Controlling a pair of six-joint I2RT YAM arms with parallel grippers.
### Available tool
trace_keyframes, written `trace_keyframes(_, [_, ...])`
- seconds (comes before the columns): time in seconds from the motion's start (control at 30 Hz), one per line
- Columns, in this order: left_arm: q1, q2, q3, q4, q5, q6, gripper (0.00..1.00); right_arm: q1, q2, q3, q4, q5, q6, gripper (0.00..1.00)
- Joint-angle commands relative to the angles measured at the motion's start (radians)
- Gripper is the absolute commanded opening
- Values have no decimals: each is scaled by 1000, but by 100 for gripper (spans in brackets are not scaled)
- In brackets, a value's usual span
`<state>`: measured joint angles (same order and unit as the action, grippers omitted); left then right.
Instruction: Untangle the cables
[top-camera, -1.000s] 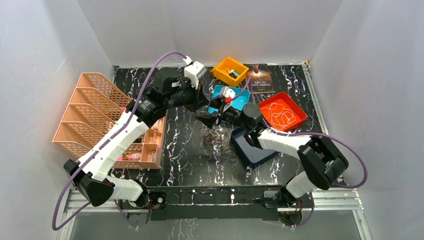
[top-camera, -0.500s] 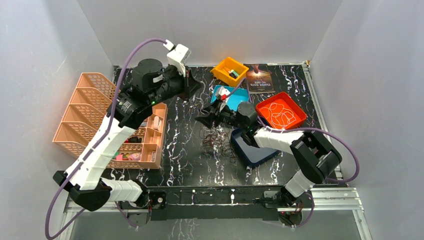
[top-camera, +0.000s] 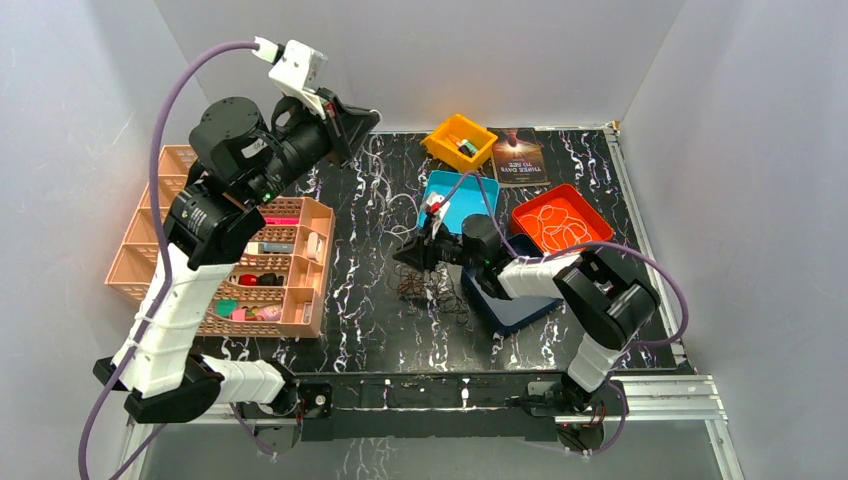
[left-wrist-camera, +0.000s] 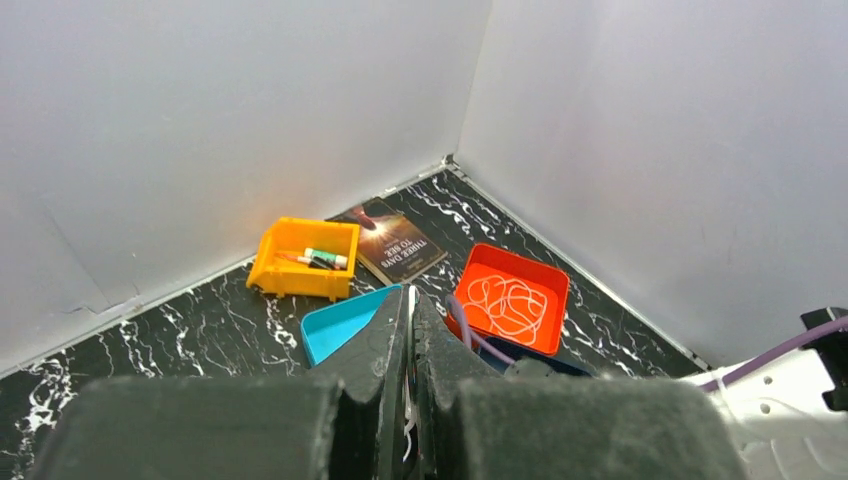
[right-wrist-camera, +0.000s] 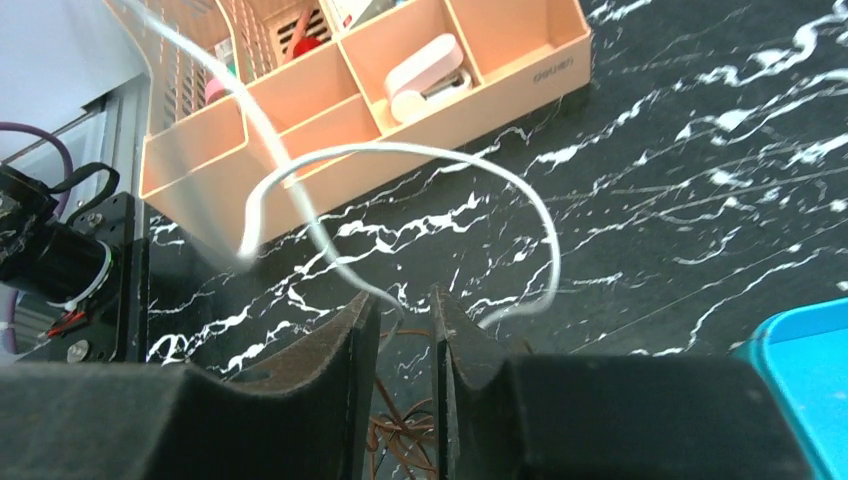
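Farthest left, a peach plastic organizer (top-camera: 150, 250) stands on the black, white-veined marble table (top-camera: 370, 320). It joins a perforated, slanted file rack to a square-celled tray holding small items. Above its far right corner the left gripper (top-camera: 352, 122) is raised high. In its wrist view its blocky, foam-textured fingers (left-wrist-camera: 385, 345) are pressed together, with a sliver of white caught in the seam.

Just right of the table's middle lie the cables (top-camera: 430, 285), a loose clump of hair-thin, curly wire, mostly dark reddish-brown and black. The right gripper (top-camera: 405, 255) hangs low over the clump's far left edge. In its wrist view the dark, tapered fingers (right-wrist-camera: 355, 335) stand a narrow gap apart. A white cord (right-wrist-camera: 400, 148) arches in a smooth loop beyond the tips. One strand runs down to the gap and another rises blurred toward the upper left. Reddish-brown strands (right-wrist-camera: 390, 430) curl on the table between the fingers.

Right of the clump sits a flat navy tray (top-camera: 505, 305), with a glossy cyan bin (top-camera: 455, 195) beyond it. Farther back are a small yellow bin (top-camera: 458, 140) and a dark-covered book (top-camera: 518, 158) lying flat. To the right is an orange-red tray (top-camera: 585, 245) with thin white loops coiled inside.
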<state>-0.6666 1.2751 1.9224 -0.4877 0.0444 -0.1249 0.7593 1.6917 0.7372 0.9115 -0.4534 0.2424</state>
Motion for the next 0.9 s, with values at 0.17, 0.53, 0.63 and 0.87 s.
trace_keyframes(0.17, [1, 24, 112, 48, -94, 53, 0, 28, 43, -54, 58, -4, 38, 32])
trace_keyframes(0.53, [1, 76, 210, 72, -108, 99, 0, 62, 93, -98, 51, 12, 29, 31])
trace_keyframes(0.63, [1, 81, 200, 66, -113, 101, 0, 64, 24, -105, 19, 27, 15, 36])
trace_keyframes(0.87, [0, 70, 134, 63, -125, 102, 0, 64, -246, -101, -143, 75, -39, 58])
